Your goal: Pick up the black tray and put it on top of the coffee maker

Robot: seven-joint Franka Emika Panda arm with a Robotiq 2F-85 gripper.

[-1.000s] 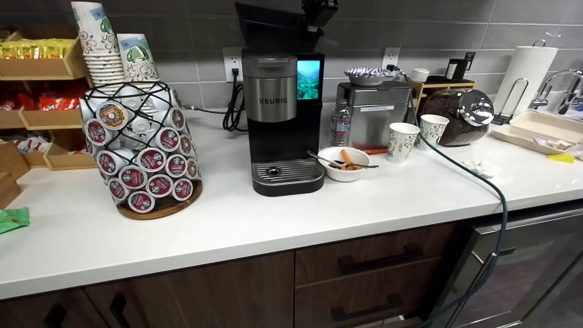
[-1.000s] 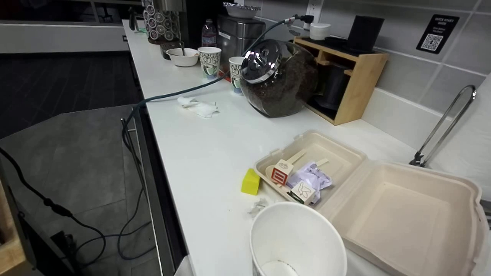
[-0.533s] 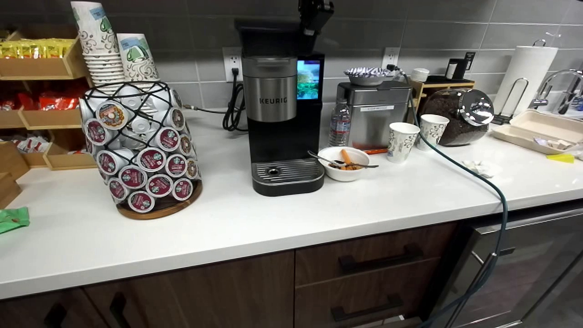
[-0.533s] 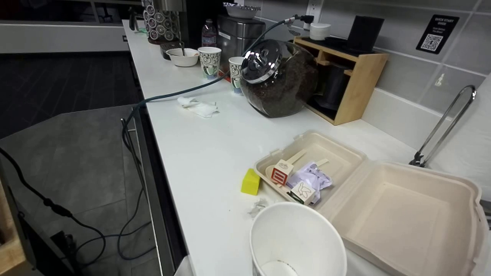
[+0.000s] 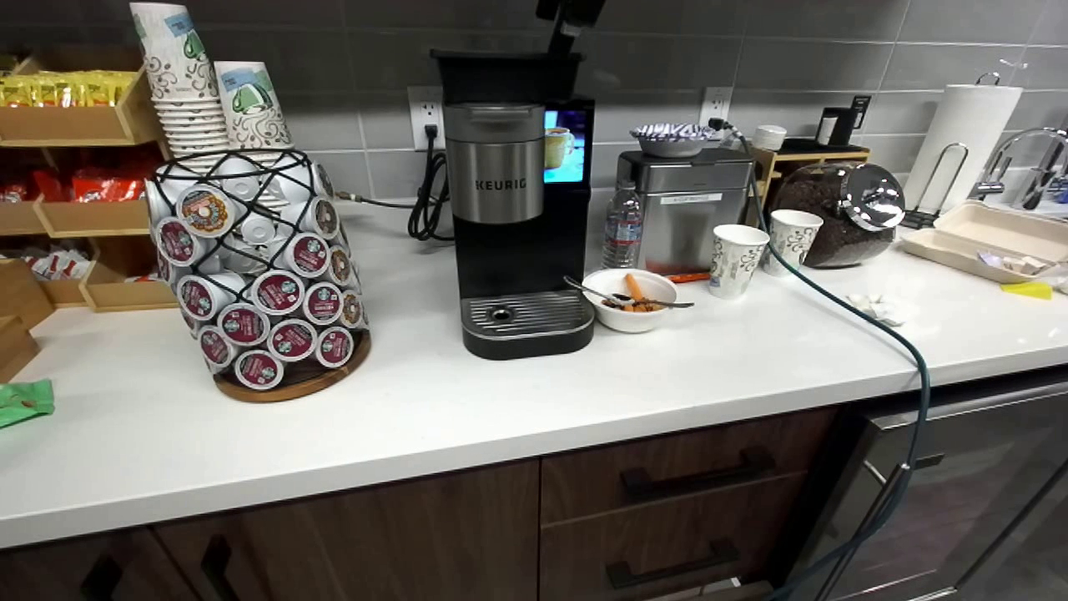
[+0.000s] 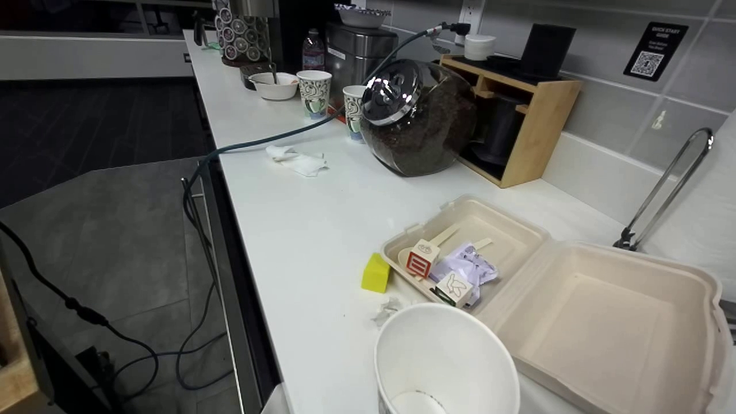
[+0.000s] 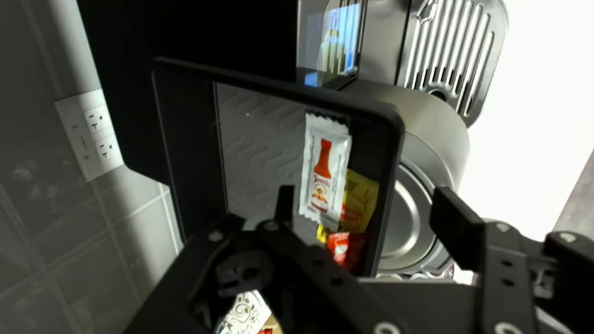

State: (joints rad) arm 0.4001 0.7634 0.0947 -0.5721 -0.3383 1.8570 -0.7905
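Reading KEURIG on the coffee maker (image 5: pixel 519 219), we find the tray (image 5: pixel 506 77) level on its top. In the wrist view, we see the gripper (image 7: pixel 366 211) with its fingers apart, the tray's rim showing between them; contact we cannot tell. Inside the tray, a packet (image 7: pixel 325 169) bears the name Tapatio. In an exterior view, a wall sign (image 6: pixel 655 52) reads QUICK START GUIDE.

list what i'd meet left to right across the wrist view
Wall outlet → black tray → Tapatío packet inside it → yellow packet, also inside → coffee maker's drip grate.
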